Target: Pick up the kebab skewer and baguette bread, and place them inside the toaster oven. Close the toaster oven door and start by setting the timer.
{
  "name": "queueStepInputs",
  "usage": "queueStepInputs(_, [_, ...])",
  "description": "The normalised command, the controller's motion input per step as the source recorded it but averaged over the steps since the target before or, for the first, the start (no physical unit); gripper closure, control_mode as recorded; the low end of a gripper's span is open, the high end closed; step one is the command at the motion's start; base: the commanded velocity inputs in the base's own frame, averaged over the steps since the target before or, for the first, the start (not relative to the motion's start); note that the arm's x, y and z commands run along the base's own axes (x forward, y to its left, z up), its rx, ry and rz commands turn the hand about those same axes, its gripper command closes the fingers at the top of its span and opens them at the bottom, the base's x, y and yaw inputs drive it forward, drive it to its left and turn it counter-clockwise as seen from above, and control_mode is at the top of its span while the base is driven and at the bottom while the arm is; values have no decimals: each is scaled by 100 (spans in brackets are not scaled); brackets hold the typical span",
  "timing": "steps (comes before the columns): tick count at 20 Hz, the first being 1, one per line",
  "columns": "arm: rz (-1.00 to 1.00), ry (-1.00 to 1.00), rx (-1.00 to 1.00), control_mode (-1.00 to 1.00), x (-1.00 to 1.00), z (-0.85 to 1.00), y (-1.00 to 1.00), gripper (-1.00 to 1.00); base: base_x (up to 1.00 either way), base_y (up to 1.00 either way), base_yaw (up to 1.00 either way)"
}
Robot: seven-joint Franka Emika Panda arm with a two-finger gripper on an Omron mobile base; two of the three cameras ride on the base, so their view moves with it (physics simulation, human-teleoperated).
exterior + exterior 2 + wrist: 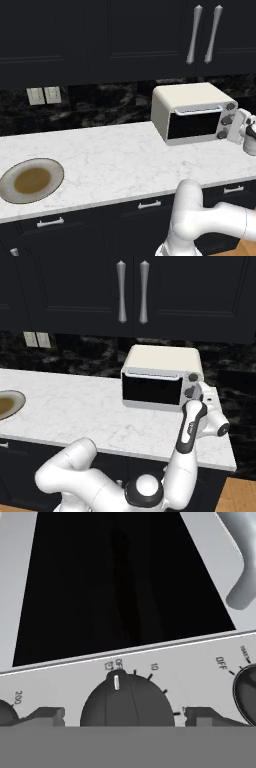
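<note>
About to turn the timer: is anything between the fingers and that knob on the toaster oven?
Nothing visible. In the hand view the timer knob sits directly between the two open fingers, its marker at OFF. The toaster oven door is shut, and the gripper is right at the toaster oven knob panel.

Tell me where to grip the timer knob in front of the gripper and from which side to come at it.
Grip the timer knob across its round rim, one finger on each side, coming straight at the toaster oven front. The open gripper already straddles the knob, whose white pointer sits at the off mark.
</note>
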Motion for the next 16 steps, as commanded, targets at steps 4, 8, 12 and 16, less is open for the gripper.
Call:
queueStepInputs(4, [-3,-3,-8,-100,0,-6,2,-100,0,0,0])
queueStepInputs(8, [-4,-3,-8,-100,0,0,10,-100,0,0,0])
queueStepInputs(12, [-7,-4,-6,-100,0,0,10,-100,0,0,0])
queueStepInputs(16, [-10,-2,-4,-100,-5,0,16,-100,0,0,0])
